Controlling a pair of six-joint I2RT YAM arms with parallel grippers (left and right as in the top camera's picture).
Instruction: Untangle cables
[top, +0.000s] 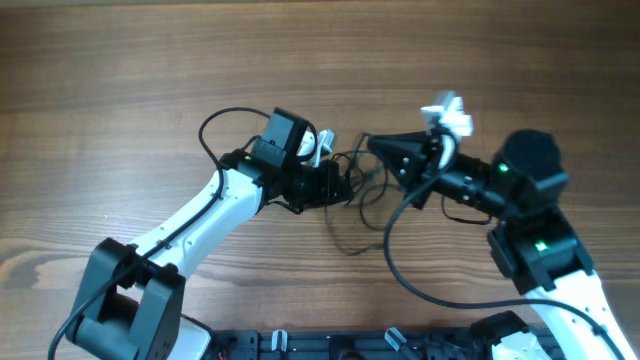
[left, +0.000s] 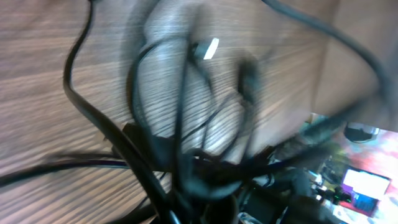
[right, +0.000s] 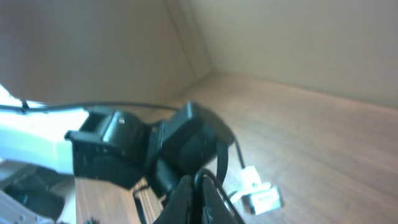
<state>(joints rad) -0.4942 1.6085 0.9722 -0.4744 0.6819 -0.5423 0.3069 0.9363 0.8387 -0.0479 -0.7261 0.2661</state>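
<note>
The thin black cables (top: 362, 203) hang in a tangle above the wooden table (top: 120, 90), between my two grippers. My left gripper (top: 345, 188) sits at the tangle's left side. In the blurred left wrist view the cables (left: 186, 106) bunch down into its shut jaws (left: 205, 208), and a small silvery plug (left: 210, 48) shows farther out. My right gripper (top: 372, 147) is at the tangle's upper right. In the right wrist view its fingers (right: 200, 194) are shut on a thin cable loop (right: 222, 158), with my left gripper's white camera mount beyond them.
A thick black arm wire (top: 400, 262) sweeps across the table below the tangle, and another (top: 215, 125) loops behind the left wrist. A black rail (top: 330, 345) runs along the near edge. Bare wood stretches across the far side.
</note>
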